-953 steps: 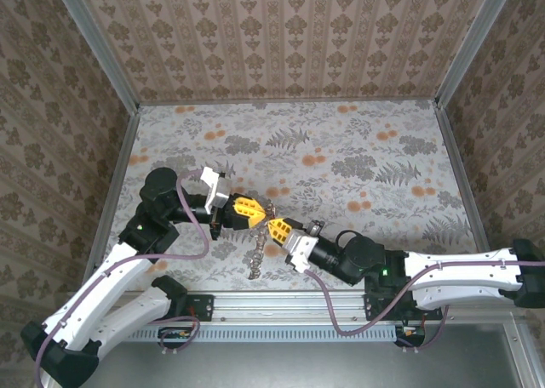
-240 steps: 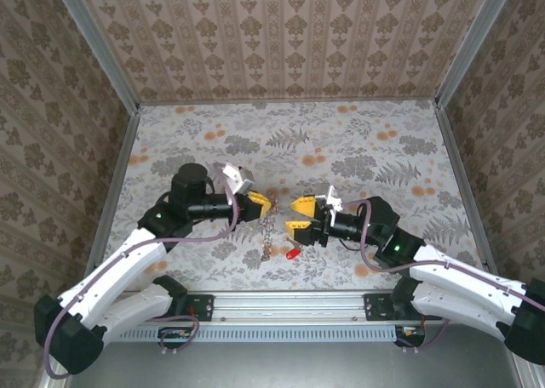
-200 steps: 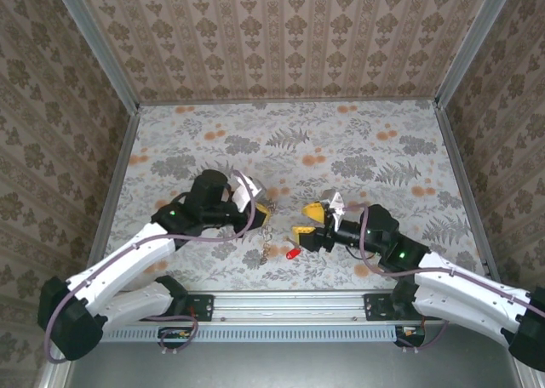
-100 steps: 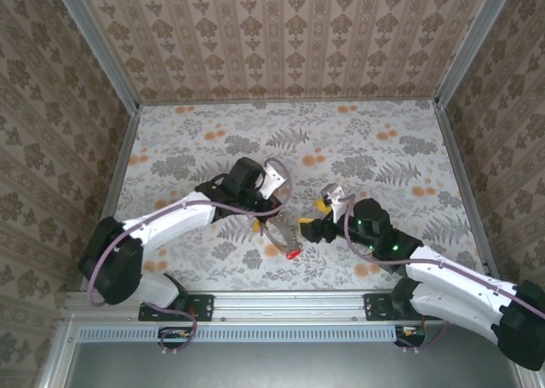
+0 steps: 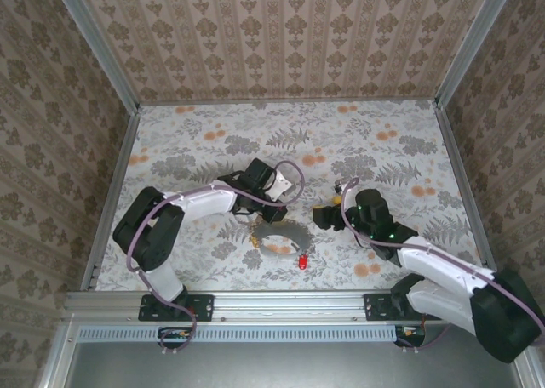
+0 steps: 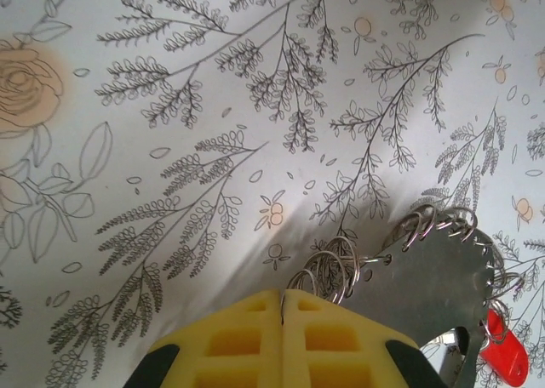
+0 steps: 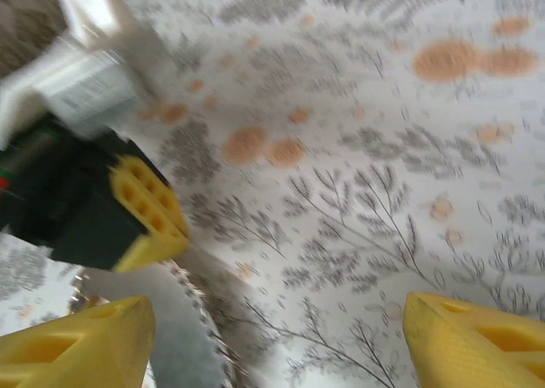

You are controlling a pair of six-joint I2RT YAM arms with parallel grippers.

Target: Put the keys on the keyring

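We see the keyring lying flat on the flowered counter, near its middle and a little toward the arms. It is a thin grey band bent into an arc, with small silver wire rings bunched along its outer edge and a small metal clasp at one end. The red key lies just beside that clasp. We cannot tell whether it is threaded onto a ring.

The left tool is clenched, its yellow fingers pressed flat together, with the tips right at the nearest wire rings. We cannot tell whether they pinch one.

The right tool hangs just beside the band's other side, spread wide and released, with bare counter between its fingers.
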